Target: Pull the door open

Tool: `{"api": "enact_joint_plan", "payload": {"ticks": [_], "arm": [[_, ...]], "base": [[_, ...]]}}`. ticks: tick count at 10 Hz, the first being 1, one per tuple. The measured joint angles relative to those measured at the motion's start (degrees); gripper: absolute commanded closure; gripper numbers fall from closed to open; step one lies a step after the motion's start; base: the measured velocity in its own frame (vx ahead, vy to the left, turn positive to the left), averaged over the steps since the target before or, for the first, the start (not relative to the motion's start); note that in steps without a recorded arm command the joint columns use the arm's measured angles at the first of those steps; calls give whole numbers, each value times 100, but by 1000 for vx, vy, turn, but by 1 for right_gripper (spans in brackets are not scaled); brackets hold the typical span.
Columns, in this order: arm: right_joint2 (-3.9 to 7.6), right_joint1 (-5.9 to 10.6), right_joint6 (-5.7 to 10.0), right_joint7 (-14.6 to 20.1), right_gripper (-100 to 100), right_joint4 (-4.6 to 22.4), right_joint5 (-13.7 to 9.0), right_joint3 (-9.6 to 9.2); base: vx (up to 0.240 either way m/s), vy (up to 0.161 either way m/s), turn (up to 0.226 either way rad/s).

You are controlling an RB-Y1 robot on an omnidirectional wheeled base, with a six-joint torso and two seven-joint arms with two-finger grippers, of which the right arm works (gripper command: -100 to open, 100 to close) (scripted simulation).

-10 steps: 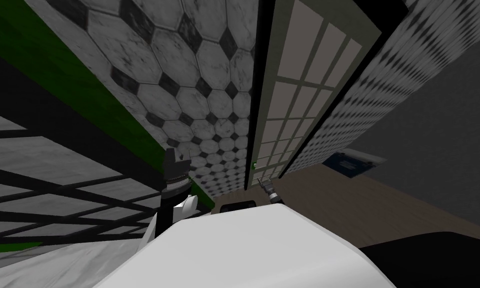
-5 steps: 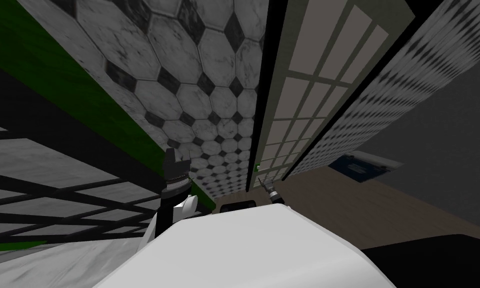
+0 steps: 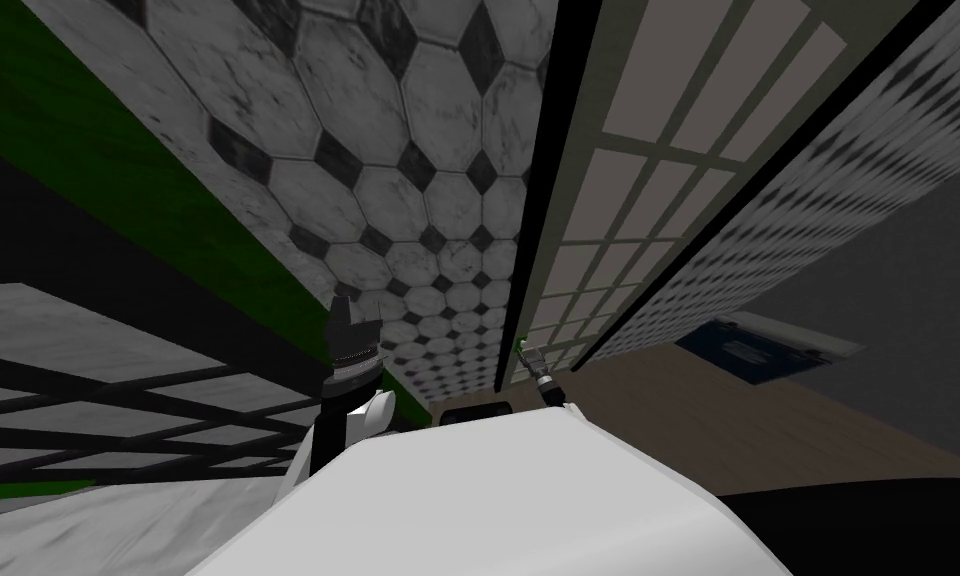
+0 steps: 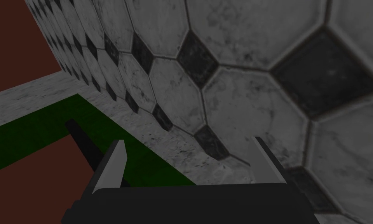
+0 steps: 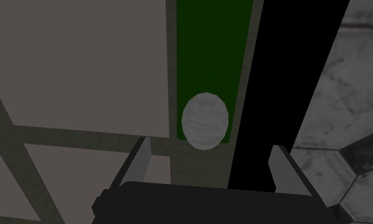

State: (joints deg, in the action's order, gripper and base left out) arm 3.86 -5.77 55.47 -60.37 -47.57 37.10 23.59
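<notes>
At edge of paned door [image 5: 77, 62], just ahead of right gripper [image 5: 211, 147]: pale round knob [image 5: 205, 120] on green plate [image 5: 209, 58], lined up between spread, empty fingers, seemingly not yet touched. Approach step; no grasp yet. Next: ease forward, close on knob, then pull back along the swing. Black strip [image 5: 275, 97] just beside knob's stile, tiled wall [image 5: 337, 97] beyond. Left gripper [image 4: 188, 142] spread, empty, facing tiled wall

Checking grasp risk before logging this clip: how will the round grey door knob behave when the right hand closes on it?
The door knob looks smooth and egg-shaped, so the thin fingers of the open right hand may slip off its curve. Mounted on a green plate, it probably stays rigid, though it might turn.
</notes>
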Motion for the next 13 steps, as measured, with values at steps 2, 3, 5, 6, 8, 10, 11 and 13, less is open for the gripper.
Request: {"api": "enact_joint_plan", "payload": {"ticks": [2,3,5,6,8,10,11,13], "arm": [[-5,100,-30,-30,100,95,-25,36],[-8,94,-25,-28,100,89,-22,30],[-3,90,-39,-26,100,92,-19,32],[-3,84,-45,-27,100,98,-17,31],[-5,78,-48,-29,100,103,-14,29],[13,65,-65,158,100,98,-78,-7],[25,59,-75,299,100,92,-125,-34],[50,45,-82,576,100,97,-219,-80]], "base": [[41,-4,3],[-35,6,3],[-21,-1,0],[-8,-2,0],[-12,-8,18],[-43,-22,47],[-50,-19,51],[-38,-13,38]]}}
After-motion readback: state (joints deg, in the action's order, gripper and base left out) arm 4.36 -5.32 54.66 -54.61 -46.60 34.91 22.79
